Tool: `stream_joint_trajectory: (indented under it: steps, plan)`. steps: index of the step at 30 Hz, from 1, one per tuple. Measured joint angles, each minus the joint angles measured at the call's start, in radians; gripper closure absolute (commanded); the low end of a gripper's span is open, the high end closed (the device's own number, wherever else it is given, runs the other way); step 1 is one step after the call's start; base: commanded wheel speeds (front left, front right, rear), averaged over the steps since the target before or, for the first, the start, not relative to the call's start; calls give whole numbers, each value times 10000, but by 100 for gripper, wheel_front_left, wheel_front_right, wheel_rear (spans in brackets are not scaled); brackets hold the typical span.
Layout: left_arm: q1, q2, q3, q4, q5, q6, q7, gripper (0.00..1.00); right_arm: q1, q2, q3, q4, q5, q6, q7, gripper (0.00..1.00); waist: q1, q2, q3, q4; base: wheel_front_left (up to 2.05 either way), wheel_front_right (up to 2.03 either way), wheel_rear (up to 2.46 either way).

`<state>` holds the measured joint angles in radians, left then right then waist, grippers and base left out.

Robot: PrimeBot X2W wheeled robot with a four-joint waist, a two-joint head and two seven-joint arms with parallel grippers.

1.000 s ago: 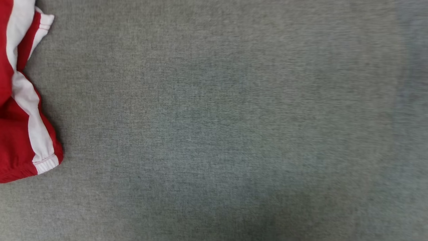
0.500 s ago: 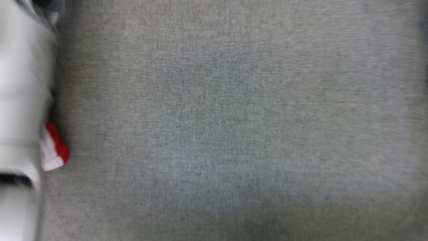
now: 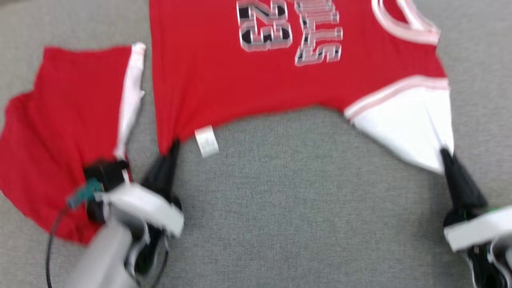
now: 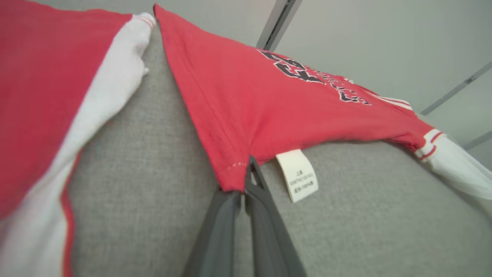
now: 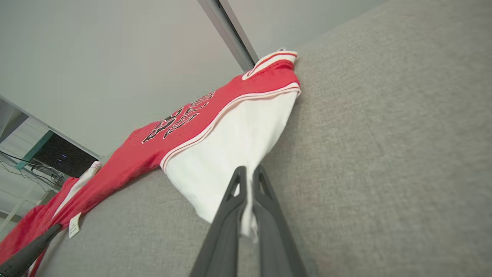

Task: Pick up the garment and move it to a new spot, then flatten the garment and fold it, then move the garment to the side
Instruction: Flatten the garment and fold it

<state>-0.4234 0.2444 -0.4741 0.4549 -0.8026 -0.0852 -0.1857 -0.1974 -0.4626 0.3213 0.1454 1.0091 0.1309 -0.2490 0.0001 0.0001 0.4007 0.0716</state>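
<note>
On the grey cloth top (image 3: 300, 208), the red shirt (image 3: 256, 76) is being pulled out wide, just beside another red piece (image 3: 64, 132) — its bottom corner is being pinched tight by the left gripper (image 3: 170, 150), its white sleeve by the right gripper (image 3: 444, 154). A second ago the head view was being aimed elsewhere — flattening is likely being started

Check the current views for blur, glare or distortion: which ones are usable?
Head view: motion-blurred, the jersey print and left gripper smeared; even light, no glare. Left wrist view: sharp, the label print crisp though tiny; wide-angle stretch at the edges. Right wrist view: sharp around the right gripper; the whole scene sits tilted.
</note>
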Motion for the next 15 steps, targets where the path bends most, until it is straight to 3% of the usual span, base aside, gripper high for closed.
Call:
stream_joint_trajectory:
  steps: [8,15]
  plan:
    - [4256,174,-245,-1908,-376,1338,-8,100,3185,234,-809,-407,33,0,-100,100,-1,0,-1978,-82,0,0,0]
    - [5567,182,-222,-3423,-708,1908,44,100,5076,1080,-1653,-997,-337,0,-117,100,-1,0,-2296,-61,0,0,0]
